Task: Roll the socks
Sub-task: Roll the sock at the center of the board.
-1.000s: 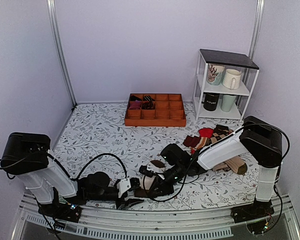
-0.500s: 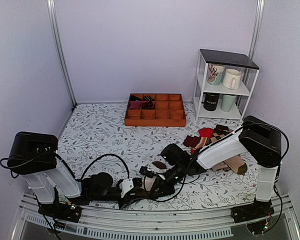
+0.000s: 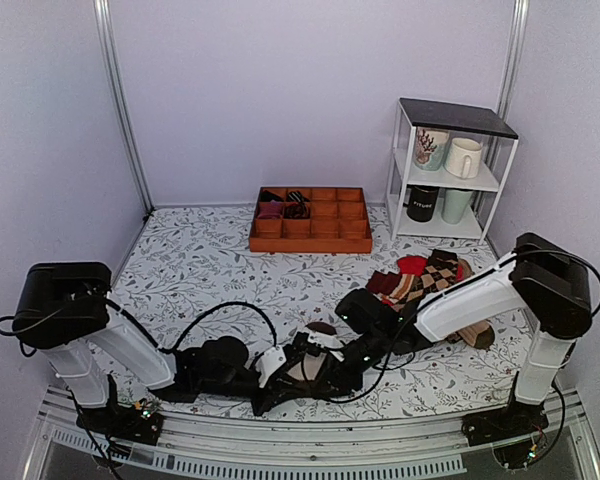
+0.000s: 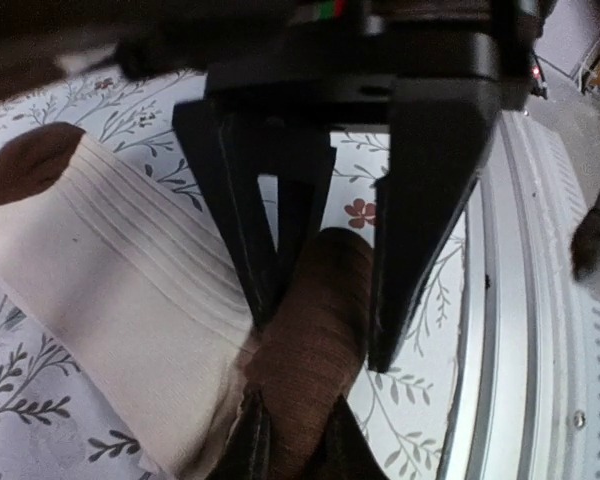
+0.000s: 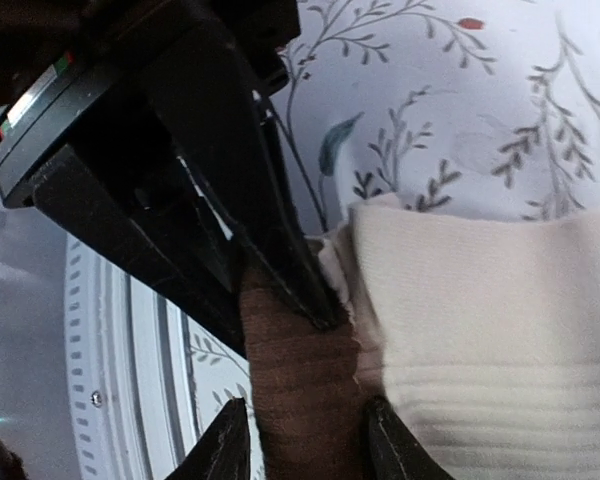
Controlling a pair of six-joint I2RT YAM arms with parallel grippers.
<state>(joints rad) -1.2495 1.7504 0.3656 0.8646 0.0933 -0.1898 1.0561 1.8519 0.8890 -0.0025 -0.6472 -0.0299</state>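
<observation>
Down at the near edge of the surface, just inside the metal rail, your two tools are meeting head-on over the socks. Your left tool is clamping its fingertips on the dark brown band, with only a narrow fold of fabric showing between them. Your right tool is facing it and letting go of the same brown band a little farther along. Its fingers are loosening around the fabric and moving apart. The cream body of the socks is lying flat on the surface beside both tools, its dark brown toe pointing away from the rail.

Farther back, toward the right edge, a loose pile of other socks is sitting, argyle and red among them. A tan sock is lying just nearer than the pile. By the far edge an orange-brown divided tray is resting, and in the far right corner a white shelf is holding mugs.
</observation>
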